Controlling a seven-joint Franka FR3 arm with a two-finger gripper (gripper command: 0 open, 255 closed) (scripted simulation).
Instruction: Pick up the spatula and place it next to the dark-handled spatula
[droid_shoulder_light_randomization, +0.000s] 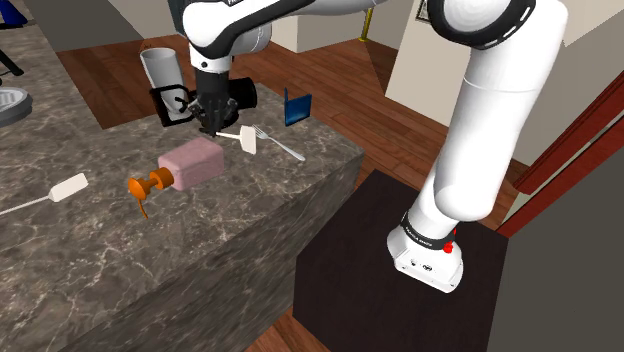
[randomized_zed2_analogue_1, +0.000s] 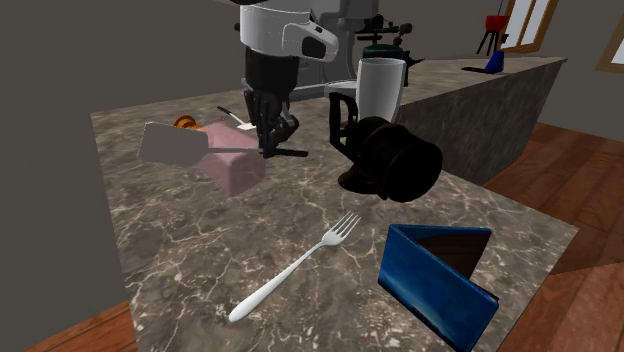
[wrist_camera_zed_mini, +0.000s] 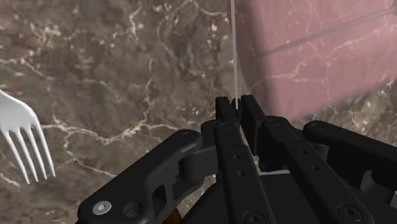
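My black gripper (droid_shoulder_light_randomization: 210, 128) is shut on the thin handle of a spatula (droid_shoulder_light_randomization: 248, 140) with a pale flat blade. The spatula (randomized_zed2_analogue_1: 172, 145) hangs a little above the marble counter (droid_shoulder_light_randomization: 230, 230), its handle dark in the second exterior view, with the gripper (randomized_zed2_analogue_1: 268, 148) clasping it. In the wrist view the handle (wrist_camera_zed_mini: 235, 57) runs as a thin line out from between the closed fingertips (wrist_camera_zed_mini: 234, 105). A second spatula (droid_shoulder_light_randomization: 68, 187) with a white blade and a thin pale-looking handle lies on the counter far toward the shoulder view's left.
A pink bottle (droid_shoulder_light_randomization: 192, 162) with an orange pump lies right beside the gripper. A white fork (droid_shoulder_light_randomization: 275, 143) lies near the counter's corner. A black mug (randomized_zed2_analogue_1: 395, 160), a tall grey cup (randomized_zed2_analogue_1: 380, 85) and a blue wallet (randomized_zed2_analogue_1: 435, 275) stand close by.
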